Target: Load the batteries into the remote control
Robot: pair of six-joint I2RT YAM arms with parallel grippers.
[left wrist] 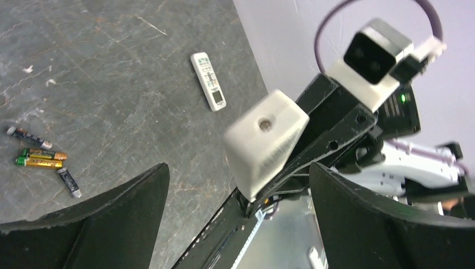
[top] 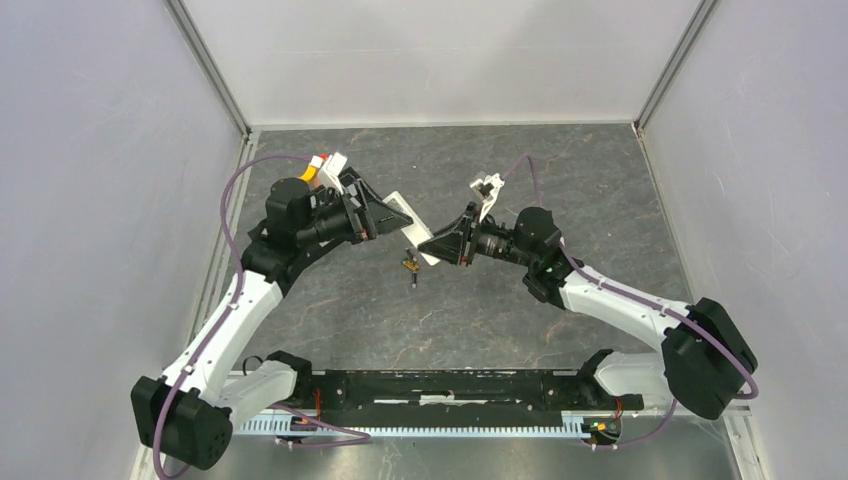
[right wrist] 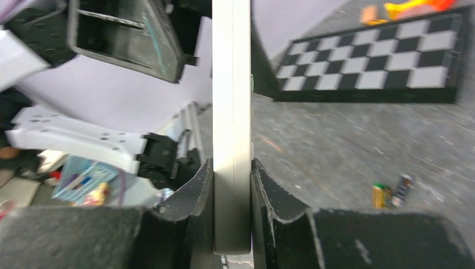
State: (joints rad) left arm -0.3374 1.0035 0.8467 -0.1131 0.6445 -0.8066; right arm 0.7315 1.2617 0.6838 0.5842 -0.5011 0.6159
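Note:
My right gripper (right wrist: 231, 168) is shut on a thick white plastic slab (right wrist: 231, 84), seen edge-on and held above the table. In the top view the slab (top: 405, 212) hangs between my right gripper (top: 432, 245) and my left gripper (top: 388, 225). My left gripper (left wrist: 238, 168) is open and empty, and the slab's end (left wrist: 266, 140) is just beyond its jaws. The remote control (left wrist: 208, 81), white with a display and buttons, lies flat on the table further off. Several batteries (left wrist: 40, 158) lie loose together on the table, below the grippers (top: 410, 265), and also show in the right wrist view (right wrist: 389, 193).
Grey walls close in the dark stone table on three sides. The black base rail (top: 450, 385) runs along the near edge. A black-and-white checkerboard (right wrist: 369, 56) with small coloured items behind it shows far off in the right wrist view.

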